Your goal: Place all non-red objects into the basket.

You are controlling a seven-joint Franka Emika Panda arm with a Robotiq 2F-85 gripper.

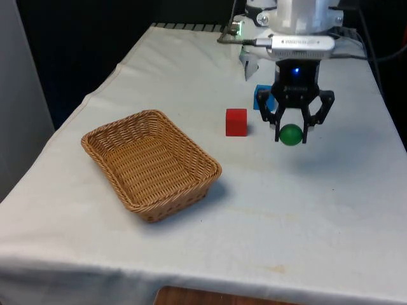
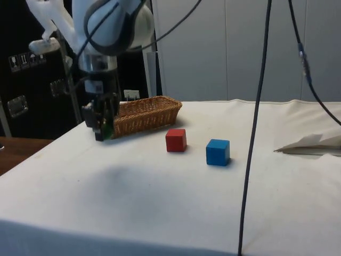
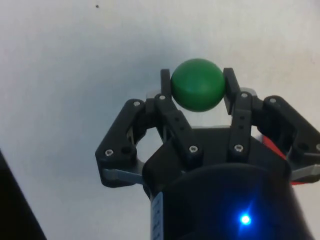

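My gripper (image 1: 292, 134) is shut on a green ball (image 1: 291, 135), held a little above the cloth to the front view's right of the red cube (image 1: 236, 122). In the wrist view the green ball (image 3: 197, 84) sits squeezed between both fingers (image 3: 166, 85). The side view shows the gripper (image 2: 104, 130) with the ball (image 2: 108, 129) just in front of the wicker basket (image 2: 145, 113). A blue cube (image 1: 261, 96) stands behind the gripper, partly hidden by it; in the side view the blue cube (image 2: 218, 152) sits beside the red cube (image 2: 176, 140). The basket (image 1: 150, 164) lies at the front view's left, with nothing in it.
The cloth is rumpled into a raised fold near the robot's end. The table's edges run close at the front view's left of the basket and along the front.
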